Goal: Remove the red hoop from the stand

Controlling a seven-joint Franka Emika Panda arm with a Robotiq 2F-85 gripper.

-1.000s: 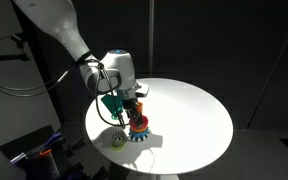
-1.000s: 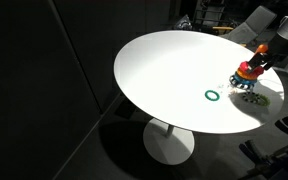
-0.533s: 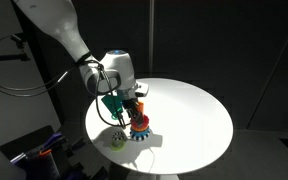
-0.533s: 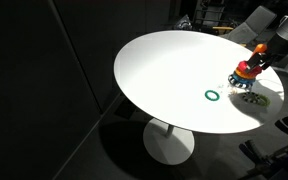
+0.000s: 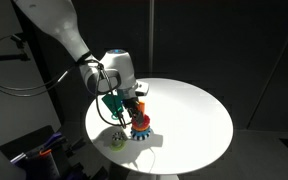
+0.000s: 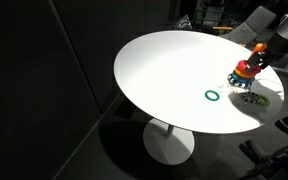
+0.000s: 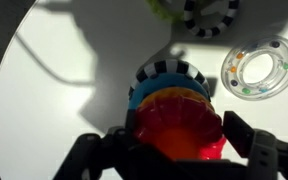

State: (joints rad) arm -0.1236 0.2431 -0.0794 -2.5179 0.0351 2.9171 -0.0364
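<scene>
Wrist view is blurred and cuts off the gripper (image 7: 176, 150) body at the bottom edge. The red hoop (image 7: 179, 118) fills the middle and the orange peg of the stand (image 7: 169, 72) shows inside it; an orange ring and the blue base with its black-and-white toothed rim show above the hoop. Gripper is partly closed, dark fingers (image 7: 246, 140) on opposite sides of the hoop. In an exterior view the hoop (image 5: 139, 120) sits around the orange peg, just above the base; can't tell if it rests on the base. On the white worktop (image 7: 54, 90), a clear ring (image 7: 231, 70) with small coloured beads lies just beside the stand. A toothed object (image 7: 206, 14) is cut off at the top edge. A thin green ring (image 6: 208, 96) lies apart from the stand, nothing blocking the gripper.
</scene>
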